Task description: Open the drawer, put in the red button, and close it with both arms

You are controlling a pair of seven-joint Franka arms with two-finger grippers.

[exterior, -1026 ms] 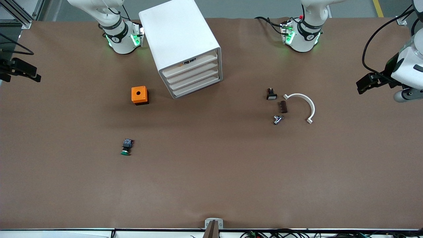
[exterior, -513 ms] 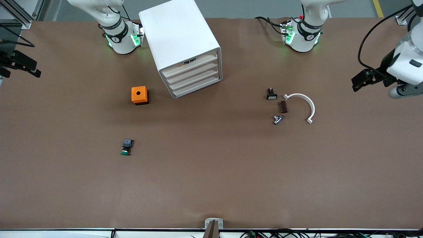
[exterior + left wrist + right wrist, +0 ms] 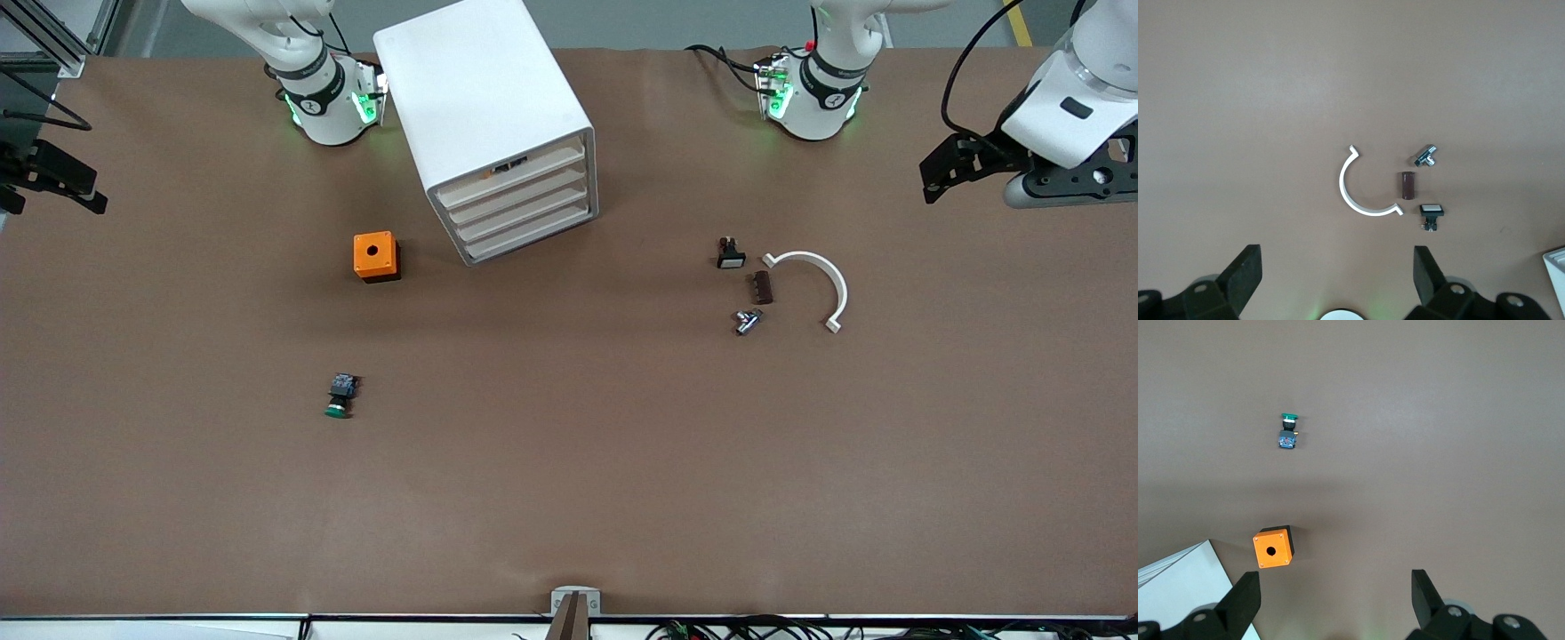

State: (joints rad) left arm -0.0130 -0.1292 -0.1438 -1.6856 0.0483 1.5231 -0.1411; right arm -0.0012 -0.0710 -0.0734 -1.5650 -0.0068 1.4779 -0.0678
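The red button shows in no view. The white drawer unit (image 3: 498,124) stands between the two arm bases, its four drawer fronts (image 3: 520,206) facing the front camera at a slant. My left gripper (image 3: 933,178) hangs open and empty over the left arm's end of the table. In the left wrist view its fingers (image 3: 1245,270) spread wide over bare table. My right gripper (image 3: 93,197) hangs open and empty over the right arm's end of the table. In the right wrist view its fingers (image 3: 1245,597) stand just as wide.
An orange box with a hole (image 3: 375,256) (image 3: 1273,548) sits beside the drawer unit. A green-capped switch (image 3: 340,396) (image 3: 1288,430) lies nearer the camera. Toward the left arm lie a white-capped switch (image 3: 730,254), a brown cylinder (image 3: 762,287), a metal fitting (image 3: 747,321) and a white curved piece (image 3: 822,280).
The left gripper has shifted toward the bases' edge of the table and turned a little. The right gripper has drifted slightly the same way. Nothing on the table has moved.
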